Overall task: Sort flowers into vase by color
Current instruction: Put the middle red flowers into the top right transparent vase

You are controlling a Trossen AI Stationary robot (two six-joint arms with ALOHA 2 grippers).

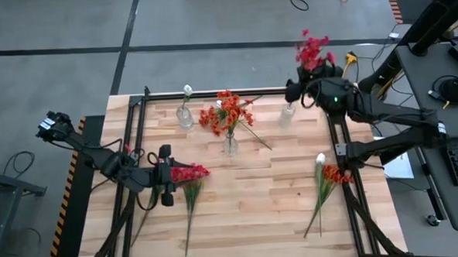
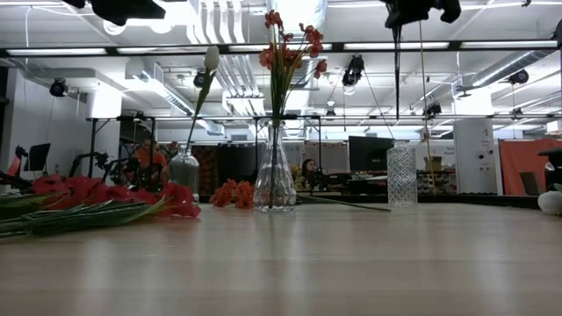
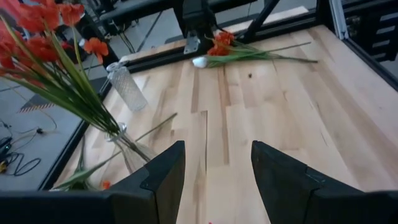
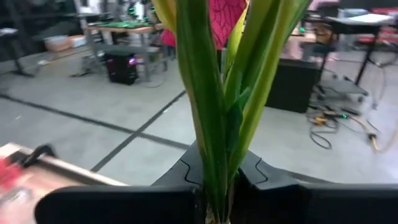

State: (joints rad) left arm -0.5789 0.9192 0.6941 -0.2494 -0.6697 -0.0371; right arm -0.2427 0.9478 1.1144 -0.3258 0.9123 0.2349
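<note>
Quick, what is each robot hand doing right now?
Left gripper: jaws open, holding nothing, above the table.
Right gripper: jaws shut on the red flower stems.

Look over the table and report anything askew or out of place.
One loose green stem lies flat on the wooden table beside the middle glass vase of orange flowers, instead of standing in it. All three vases are upright; nothing looks spilled or damaged.
</note>
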